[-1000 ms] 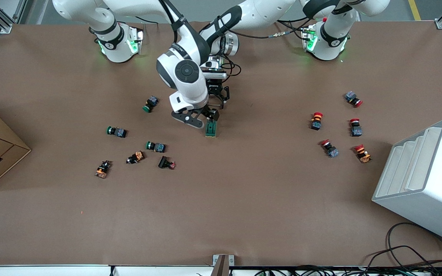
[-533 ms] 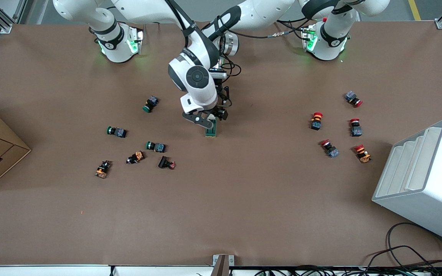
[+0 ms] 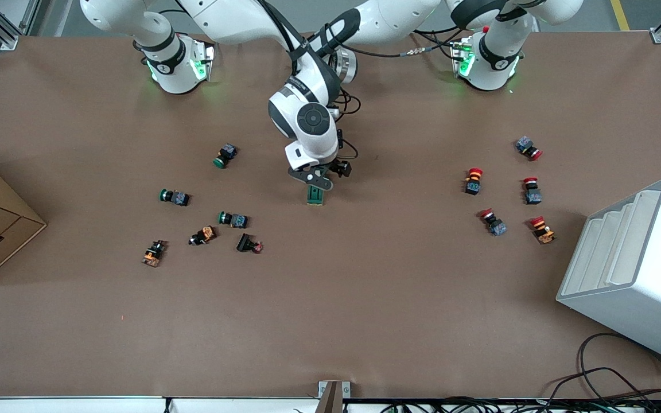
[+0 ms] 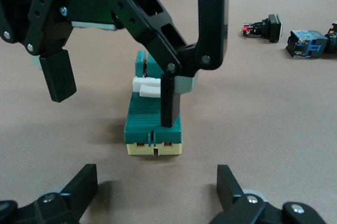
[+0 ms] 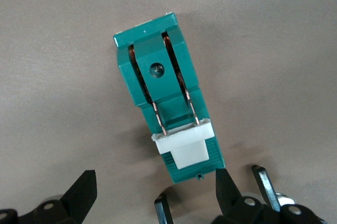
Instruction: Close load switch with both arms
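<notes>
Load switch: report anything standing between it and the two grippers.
Nothing visible does. The load switch lies on bare table. The right gripper hangs open directly over it, one finger beside the white lever tab. The left gripper faces its end, open.

Green-capped push buttons (image 3: 226, 155) are lying around nine o'clock on the brown surface (image 3: 365, 298); red-capped buttons (image 3: 473, 180) are sitting at three, beside a white rack (image 3: 634, 269).

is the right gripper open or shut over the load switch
Open. The right gripper hangs over the load switch, fingers spread, one finger beside the white lever; nothing is clamped.
</notes>
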You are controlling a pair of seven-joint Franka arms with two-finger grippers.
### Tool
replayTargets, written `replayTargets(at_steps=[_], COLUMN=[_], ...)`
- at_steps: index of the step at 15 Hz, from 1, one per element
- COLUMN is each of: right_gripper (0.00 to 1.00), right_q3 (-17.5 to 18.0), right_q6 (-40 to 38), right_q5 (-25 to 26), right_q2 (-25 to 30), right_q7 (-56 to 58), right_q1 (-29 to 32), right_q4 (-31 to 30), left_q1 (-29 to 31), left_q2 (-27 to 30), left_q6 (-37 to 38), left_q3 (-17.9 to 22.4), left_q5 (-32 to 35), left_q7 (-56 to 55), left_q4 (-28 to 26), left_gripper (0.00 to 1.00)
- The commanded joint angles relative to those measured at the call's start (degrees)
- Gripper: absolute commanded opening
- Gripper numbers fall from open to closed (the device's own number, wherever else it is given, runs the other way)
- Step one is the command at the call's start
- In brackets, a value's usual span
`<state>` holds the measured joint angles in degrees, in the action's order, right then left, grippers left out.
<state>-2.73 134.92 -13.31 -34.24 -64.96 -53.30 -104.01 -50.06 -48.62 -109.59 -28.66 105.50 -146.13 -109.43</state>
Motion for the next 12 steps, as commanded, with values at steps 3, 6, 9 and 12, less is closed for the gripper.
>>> replayTargets(at_steps=[3,6,9,12], right_gripper=[1.00,1.00,1.00,1.00], right_q3=[-0.3,-0.3,-0.3,-0.4], right_q6=[2.9,4.2,4.8,4.5], right_q5=[-1.5,-1.5,-1.5,-1.5], right_q2=[-1.6,-2.4,-2.3,-2.1], right_q7=[-0.6,-0.5,-0.5,-0.6], right_q1=[0.0,0.4,1.4,2.0], right_q4=[0.6,0.7,1.4,2.6], left_q1=[-0.6,-0.6,-0.6,-0.6], left_q2=[-1.6,-1.6,-1.5,-1.4], left_q6=[0.3,0.3,0.3,0.3], left_q3=[0.4,0.4,0.4,0.4], left_q5=[1.1,1.1,1.1,1.1], left_q7=[-0.9,-0.9,-0.9,-0.9], left_q4=[1.1,1.1,1.1,1.1], left_gripper=[1.00,1.00,1.00,1.00])
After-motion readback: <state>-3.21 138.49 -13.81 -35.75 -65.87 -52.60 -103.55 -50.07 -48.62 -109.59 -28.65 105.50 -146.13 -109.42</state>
